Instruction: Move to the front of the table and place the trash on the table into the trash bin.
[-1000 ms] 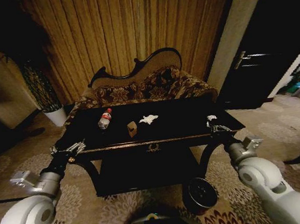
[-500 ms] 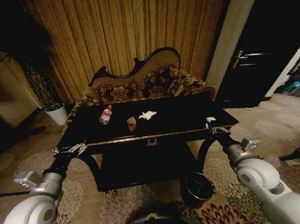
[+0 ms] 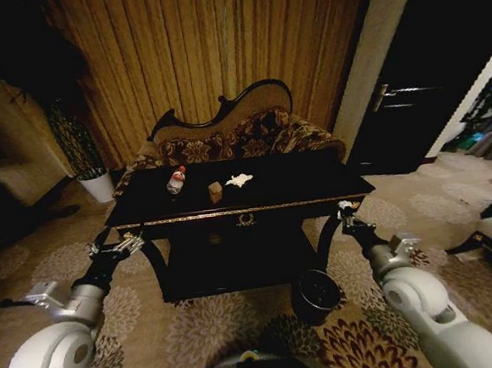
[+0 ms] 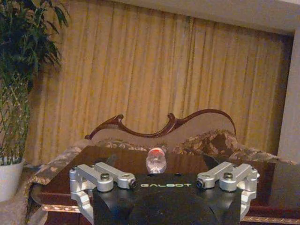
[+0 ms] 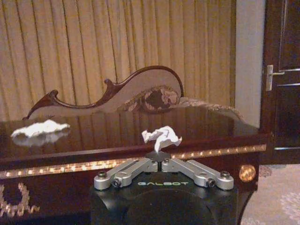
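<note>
The glossy black table (image 3: 297, 180) stands ahead of me with the trash on it: a clear bottle with a red cap (image 3: 176, 180), a small brown box (image 3: 216, 191) and a white tissue (image 3: 239, 180). The dark round trash bin (image 3: 316, 291) sits on the carpet by the table's front right leg. My left gripper (image 3: 121, 244) hangs open short of the table's left front corner; the left wrist view looks past it (image 4: 164, 182) to the bottle (image 4: 156, 159). My right gripper (image 3: 347, 213) is shut on a crumpled white scrap (image 5: 161, 136) just before the right front corner.
A floral sofa (image 3: 234, 138) with a curved dark frame backs the table, with curtains behind. A white plant pot (image 3: 100, 187) stands at far left and a dark door (image 3: 402, 103) at right. Patterned carpet lies open between me and the table.
The whole head view has pulled back: the table looks smaller and farther. Both grippers, earlier at the table's front edge, now hang short of it. The white scrap stayed at the right fingertips.
</note>
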Controlling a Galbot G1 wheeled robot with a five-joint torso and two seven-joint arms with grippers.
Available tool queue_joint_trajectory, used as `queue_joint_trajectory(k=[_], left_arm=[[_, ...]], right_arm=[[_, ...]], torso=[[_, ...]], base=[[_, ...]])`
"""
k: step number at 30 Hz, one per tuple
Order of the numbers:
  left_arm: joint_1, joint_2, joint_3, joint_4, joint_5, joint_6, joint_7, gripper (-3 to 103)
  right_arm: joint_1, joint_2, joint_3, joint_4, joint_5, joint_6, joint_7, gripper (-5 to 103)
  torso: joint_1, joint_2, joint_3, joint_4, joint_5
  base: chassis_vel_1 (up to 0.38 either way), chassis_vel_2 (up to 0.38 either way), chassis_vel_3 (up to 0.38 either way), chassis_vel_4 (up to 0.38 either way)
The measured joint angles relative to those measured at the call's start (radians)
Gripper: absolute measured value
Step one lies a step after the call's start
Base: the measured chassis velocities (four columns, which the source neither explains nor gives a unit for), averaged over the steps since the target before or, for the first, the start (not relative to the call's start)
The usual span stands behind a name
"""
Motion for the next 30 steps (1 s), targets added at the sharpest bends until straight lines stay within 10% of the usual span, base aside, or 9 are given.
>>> queue_joint_trajectory(k=[30], left_arm=[[0.014,-0.017,-0.001,-0.026,0.000,-0.003,0.002,100]], right_arm=[[0.227,0.240,-0.127,-0.759,-0.223,0.085,-0.131,0]], torso=[[0.000,0.000,0.000,-0.0001,-0.0001]], base=[[0.000,0.000,0.000,0.000]])
